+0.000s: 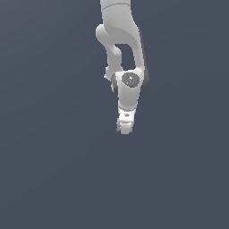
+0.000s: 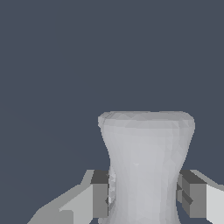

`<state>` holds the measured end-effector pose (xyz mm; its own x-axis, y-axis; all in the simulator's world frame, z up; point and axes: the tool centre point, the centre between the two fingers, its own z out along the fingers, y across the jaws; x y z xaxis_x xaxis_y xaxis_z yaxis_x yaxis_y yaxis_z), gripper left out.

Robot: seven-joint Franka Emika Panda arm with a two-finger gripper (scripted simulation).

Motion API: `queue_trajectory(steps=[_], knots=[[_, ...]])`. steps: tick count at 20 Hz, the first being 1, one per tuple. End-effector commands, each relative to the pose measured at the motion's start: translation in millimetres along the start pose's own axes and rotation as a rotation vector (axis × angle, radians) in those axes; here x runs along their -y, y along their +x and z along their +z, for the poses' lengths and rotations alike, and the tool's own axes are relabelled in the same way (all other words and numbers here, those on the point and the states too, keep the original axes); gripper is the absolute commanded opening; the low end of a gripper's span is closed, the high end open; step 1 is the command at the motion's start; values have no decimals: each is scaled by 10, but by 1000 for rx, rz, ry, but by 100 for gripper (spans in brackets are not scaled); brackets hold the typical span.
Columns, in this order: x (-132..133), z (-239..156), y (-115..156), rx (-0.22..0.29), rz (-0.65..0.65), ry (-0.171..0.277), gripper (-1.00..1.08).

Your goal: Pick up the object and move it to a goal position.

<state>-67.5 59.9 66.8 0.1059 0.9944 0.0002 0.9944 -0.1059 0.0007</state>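
Gripped at its narrow waist, the object [image 2: 146, 166] sits clamped between both jaws of the gripper [image 2: 144, 197].

arm [image 1: 120, 49]: hangs from the exterior view's top edge, wrist pointing down | gripper [image 2: 144, 192]: dark finger pads [image 2: 99, 194] pressed on both sides of the object [image 2: 146, 162]

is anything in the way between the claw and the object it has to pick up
Nothing visible does. In the wrist view the object already sits between the claw's two fingers, which stand close against its sides with nothing in between. No goal marker shows in either view, so the path onward cannot be judged.
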Motion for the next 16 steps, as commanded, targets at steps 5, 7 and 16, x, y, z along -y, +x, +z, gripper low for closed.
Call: queue_trajectory(steps=[5, 7, 16], knots=[[3, -7, -10, 0, 0, 0, -100], [10, -29, -44, 0, 0, 0, -100], [89, -300, -459, 1, 0, 0, -100]])
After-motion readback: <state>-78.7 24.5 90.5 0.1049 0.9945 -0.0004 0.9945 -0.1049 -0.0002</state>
